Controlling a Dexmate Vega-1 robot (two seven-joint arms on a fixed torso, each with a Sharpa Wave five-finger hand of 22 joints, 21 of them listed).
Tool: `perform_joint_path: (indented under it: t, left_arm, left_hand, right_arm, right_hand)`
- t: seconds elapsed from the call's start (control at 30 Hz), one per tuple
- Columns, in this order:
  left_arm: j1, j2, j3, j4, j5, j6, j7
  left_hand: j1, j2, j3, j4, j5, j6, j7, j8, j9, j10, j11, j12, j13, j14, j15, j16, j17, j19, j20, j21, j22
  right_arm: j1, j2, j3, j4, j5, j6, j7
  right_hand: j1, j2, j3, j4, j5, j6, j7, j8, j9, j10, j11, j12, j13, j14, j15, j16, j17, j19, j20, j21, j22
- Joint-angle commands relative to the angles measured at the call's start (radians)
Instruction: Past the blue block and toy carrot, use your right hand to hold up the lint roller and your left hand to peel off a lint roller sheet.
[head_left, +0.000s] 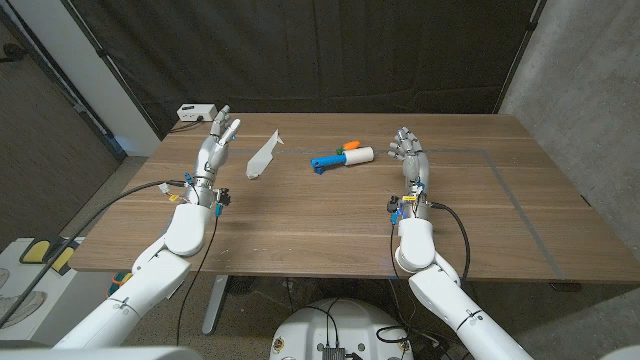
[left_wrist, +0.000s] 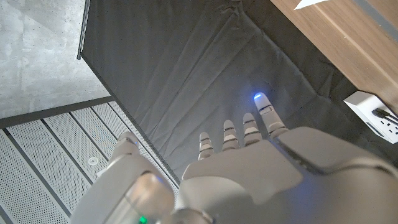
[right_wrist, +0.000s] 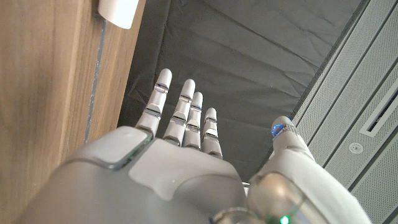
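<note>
Reading this as nearly done: the lint roller (head_left: 354, 156) lies on the table (head_left: 330, 230) beside the toy carrot (head_left: 349, 146) and blue block (head_left: 324, 162), a white sheet (head_left: 262, 155) lies apart near our left hand (head_left: 217, 140). Both hands spread, empty; right hand (head_left: 410, 157) raised well above the table, to the right of the roller.

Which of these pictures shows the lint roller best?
The head view: the whole lint roller lies on the table, white roll toward the right hand. The right wrist view catches a white end, probably its roll; the left wrist view doesn't help.
</note>
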Motion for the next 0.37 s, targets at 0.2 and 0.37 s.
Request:
perform_joint_path:
  t: [0.2,0.37]
  left_arm:
    - [0.003,-0.011,-0.003,0.004,-0.014,-0.003,-0.002]
    - [0.005,-0.015,-0.005,0.010,-0.029,-0.011,-0.009]
  left_hand:
    - [0.002,0.011,-0.004,0.003,0.005,0.011,0.000,-0.001,0.000,0.004,0.008,0.000,-0.005,0.000,-0.002,-0.005,0.000,-0.203,0.007,-0.010,0.004]
    - [0.000,0.013,-0.004,0.004,0.006,0.014,0.001,-0.002,0.000,0.005,0.012,-0.001,-0.007,-0.001,-0.003,-0.006,0.000,-0.205,0.008,-0.014,0.004]
  right_arm:
    - [0.024,0.032,-0.016,0.059,-0.046,0.077,-0.033]
    - [0.036,0.041,-0.027,0.082,-0.040,0.098,-0.016]
  right_hand:
    - [-0.011,0.006,-0.014,0.003,0.004,0.017,-0.009,-0.003,0.006,0.005,0.001,0.001,-0.007,-0.007,-0.002,-0.008,-0.004,-0.035,0.003,-0.024,0.005]
    - [-0.014,0.006,-0.018,0.005,0.004,0.024,-0.012,-0.003,0.006,0.010,0.000,0.002,-0.010,0.000,-0.005,-0.008,-0.005,-0.037,0.002,-0.028,0.005]
